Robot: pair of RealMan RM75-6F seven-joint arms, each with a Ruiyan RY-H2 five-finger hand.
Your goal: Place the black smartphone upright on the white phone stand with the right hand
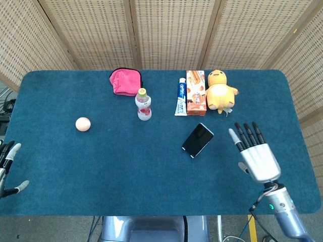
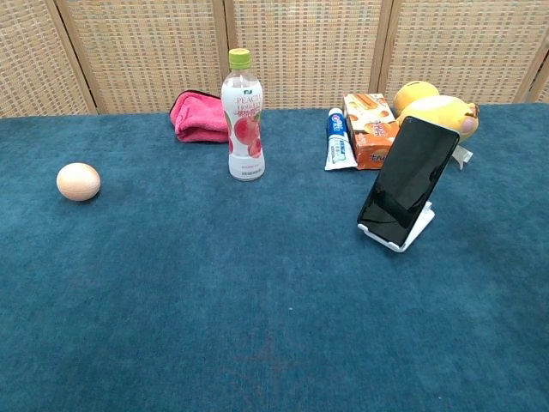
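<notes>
The black smartphone (image 2: 408, 181) leans upright on the white phone stand (image 2: 410, 233), screen dark; the head view shows the same smartphone (image 1: 198, 139) right of the table's middle. My right hand (image 1: 256, 154) hovers to the right of it, well apart, fingers spread and holding nothing; the chest view does not show it. At the far left edge of the head view, my left hand (image 1: 8, 167) shows only partly, fingers apart and empty.
Along the back stand a pink cloth (image 1: 124, 80), a peach drink bottle (image 1: 143, 104), a toothpaste tube (image 1: 180, 97), a biscuit box (image 1: 196, 92) and a yellow plush duck (image 1: 219, 91). An egg (image 1: 83, 124) lies at the left on the blue tablecloth (image 1: 126, 166).
</notes>
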